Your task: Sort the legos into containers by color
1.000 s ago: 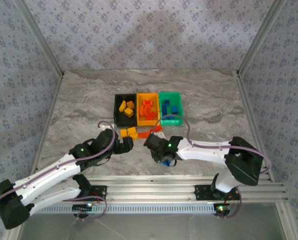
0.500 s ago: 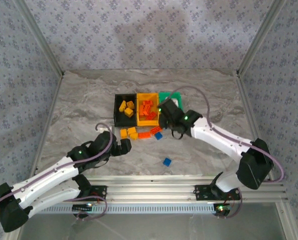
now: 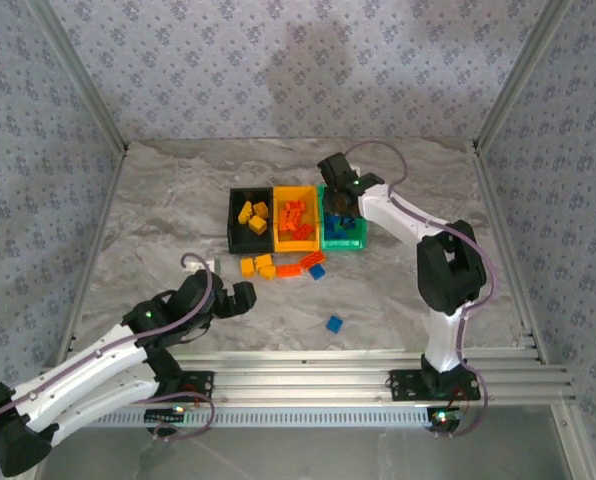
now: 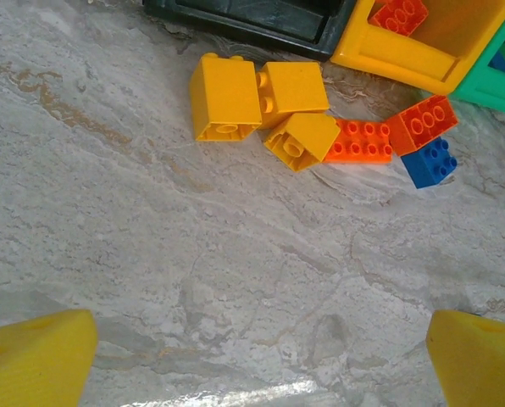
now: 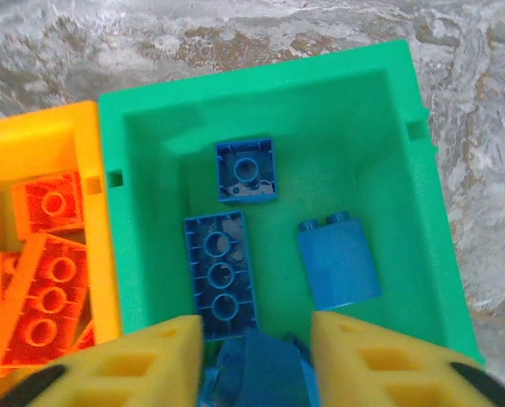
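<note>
Top external, right gripper (image 3: 340, 203) moved over green bin (image 3: 362, 244)

A grey-and-white marbled bench (image 3: 178, 210) runs across the floor of the enclosure, its veining in wavy bands with brownish streaks that show up close in the left wrist view and along the top of the right wrist view. Behind and to both sides of it rise walls (image 3: 298, 70) papered in pale grey with a small repeating floral motif, and slanting aluminium posts (image 3: 78, 80) mark the two back corners. Along the near edge of the bench lie ribbed aluminium rails (image 3: 318, 385), side by side, spanning almost its full width.
</note>
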Available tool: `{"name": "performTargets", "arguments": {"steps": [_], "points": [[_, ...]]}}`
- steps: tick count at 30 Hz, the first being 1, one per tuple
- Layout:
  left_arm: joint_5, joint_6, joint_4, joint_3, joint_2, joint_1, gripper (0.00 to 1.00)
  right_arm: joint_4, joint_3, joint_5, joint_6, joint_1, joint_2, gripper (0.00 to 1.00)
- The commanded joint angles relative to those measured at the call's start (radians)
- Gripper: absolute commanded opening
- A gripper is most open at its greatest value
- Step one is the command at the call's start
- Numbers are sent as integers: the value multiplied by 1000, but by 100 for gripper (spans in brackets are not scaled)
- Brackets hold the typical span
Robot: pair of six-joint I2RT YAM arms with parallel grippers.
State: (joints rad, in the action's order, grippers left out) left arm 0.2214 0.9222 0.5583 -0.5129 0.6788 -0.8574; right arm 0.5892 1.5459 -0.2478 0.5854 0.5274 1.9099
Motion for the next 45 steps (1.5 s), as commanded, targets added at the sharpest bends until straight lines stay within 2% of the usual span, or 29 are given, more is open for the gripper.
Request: {"name": "performTargets", "arguments": {"steps": [1, 3, 6, 11, 17, 22, 27, 35, 45], "points": [[-2, 15, 38, 4, -30, 6, 100, 42, 52, 8, -1, -6, -9, 56], [-2, 15, 44, 5, -40, 5, 100, 33, 36, -5, 2, -2, -41, 67], [7, 14, 56, 4, -56, 7, 100, -13, -50, -3, 2, 21, -131, 74], [37, 27, 73, 11, -89, 10, 100, -39, -285, -8, 36, 121, -334, 78], [35, 30, 49, 31, -98, 17, 100, -1, -579, 3, 142, 313, -555, 82], [21, 37, 8, 57, -78, 23, 100, 35, -733, 102, 241, 469, -588, 83], [14, 37, -9, 65, -52, 29, 100, 27, -776, 106, 292, 567, -519, 83], [5, 39, -26, 82, -40, 35, 100, -45, -769, 104, 304, 578, -420, 78], [-10, 43, -29, 92, -39, 40, 100, -17, -750, 94, 301, 573, -371, 50]]}}
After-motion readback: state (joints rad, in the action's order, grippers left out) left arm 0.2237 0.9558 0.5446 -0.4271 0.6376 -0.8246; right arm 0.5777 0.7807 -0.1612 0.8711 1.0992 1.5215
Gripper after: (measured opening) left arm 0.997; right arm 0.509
